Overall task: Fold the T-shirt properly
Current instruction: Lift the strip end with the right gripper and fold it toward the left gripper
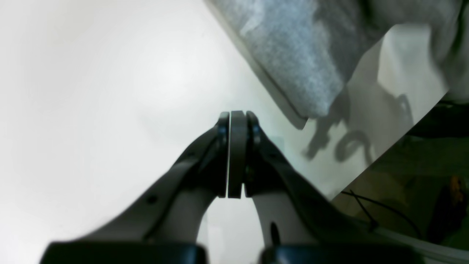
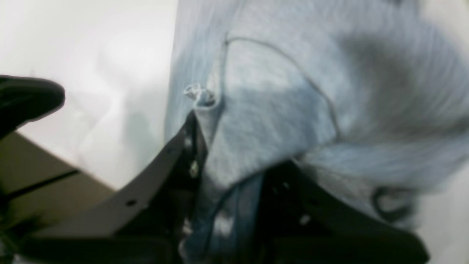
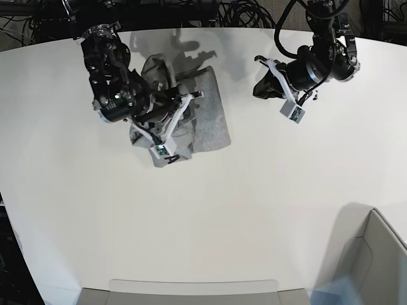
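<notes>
T-shirt (image 1: 293, 62) cloth, heather grey, fills the upper right of the left wrist view, a thick folded corner of it lying on the white bench (image 1: 91, 91). The left gripper (image 1: 237, 121) sits in front of it with its jaws pressed together and nothing between them, apart from the cloth. Dark shadows of the arm fall on the bench beside the corner.

In the right wrist view, which is blurred, the T-shirt (image 2: 293, 91) covers most of the picture. The right gripper (image 2: 216, 121) has its jaws pinching a fold of the grey fabric, which bunches up between the dark fingers (image 2: 172, 154). A curved seam runs across the cloth above the grip.

In the base view, the T-shirt (image 3: 210, 121) lies as a rumpled, partly folded bundle on the bench (image 3: 222, 222), toward the far left. The right gripper (image 3: 180, 103) is on the garment's upper part, its arm lying over the bundle's left side. The left gripper (image 3: 259, 89) is well apart to the right, over bare bench.
</notes>
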`<state>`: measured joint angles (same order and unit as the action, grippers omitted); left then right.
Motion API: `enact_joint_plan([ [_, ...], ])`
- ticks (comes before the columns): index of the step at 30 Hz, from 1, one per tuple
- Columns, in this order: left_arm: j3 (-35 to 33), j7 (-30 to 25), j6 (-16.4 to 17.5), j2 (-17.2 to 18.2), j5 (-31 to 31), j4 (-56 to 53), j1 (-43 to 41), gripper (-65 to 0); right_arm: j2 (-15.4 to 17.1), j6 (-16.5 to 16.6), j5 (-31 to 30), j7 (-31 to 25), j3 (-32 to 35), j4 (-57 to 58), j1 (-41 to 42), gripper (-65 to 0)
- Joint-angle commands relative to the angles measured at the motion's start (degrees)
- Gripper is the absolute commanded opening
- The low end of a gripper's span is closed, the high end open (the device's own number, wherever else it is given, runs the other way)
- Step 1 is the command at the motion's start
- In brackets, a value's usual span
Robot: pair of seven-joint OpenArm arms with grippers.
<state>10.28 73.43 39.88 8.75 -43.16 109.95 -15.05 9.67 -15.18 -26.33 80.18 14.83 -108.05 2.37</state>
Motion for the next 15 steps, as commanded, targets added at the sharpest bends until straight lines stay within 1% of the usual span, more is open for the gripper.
enact_joint_plan([
  [1, 0.13, -0.68, -0.01, 0.35, -1.02, 1.04, 0.32, -65.0, 0.22, -3.15, -1.06, -0.18, 2.01, 0.58, 2.33, -65.0],
  [3, 0.13, -0.68, -0.01, 0.35, -1.02, 1.04, 0.32, -65.0, 0.22, -8.69, -1.06, -0.18, 5.96, 3.74, 4.00, -65.0],
  [4, 0.13, -0.68, -0.01, 0.35, -1.02, 1.04, 0.32, -65.0, 0.04, -11.50, -1.06, -0.18, 7.63, 4.80, 4.53, -62.9],
  [5, 0.13, -0.68, -0.01, 0.35, -1.02, 1.04, 0.32, -65.0, 0.04, -13.79, -1.06, -0.18, 9.30, 5.24, 4.79, -59.3],
  [7, 0.13, -0.68, -0.01, 0.35, -1.02, 1.04, 0.32, -65.0, -0.05, -17.04, -1.06, -0.18, 11.85, 5.15, 5.06, -51.7],
  [8, 0.13, -0.68, -0.01, 0.35, -1.02, 1.04, 0.32, -65.0, -0.05, -17.74, -1.15, -0.18, 12.91, 4.71, 5.32, -48.1],
  [10, 0.13, -0.68, -0.01, 0.43, -1.02, 1.04, 0.24, -65.0, -0.05, -17.92, -1.41, -0.18, 15.28, 3.83, 6.20, -40.4],
  [12, 0.13, -0.68, -0.01, 0.43, -1.02, 1.04, 0.24, -65.0, -0.05, -18.01, -1.23, -0.18, 17.48, 3.57, 6.90, -34.2],
  [14, -0.04, -0.68, -0.01, 1.49, -1.02, 1.04, 0.24, -65.0, -0.05, -18.27, -1.15, -0.18, 19.50, 3.04, 7.52, -30.3],
  [15, -0.13, -0.68, -0.01, 1.84, -1.02, 1.04, 0.24, -65.0, -0.05, -18.36, -1.15, -0.18, 20.12, 2.69, 7.52, -29.6],
])
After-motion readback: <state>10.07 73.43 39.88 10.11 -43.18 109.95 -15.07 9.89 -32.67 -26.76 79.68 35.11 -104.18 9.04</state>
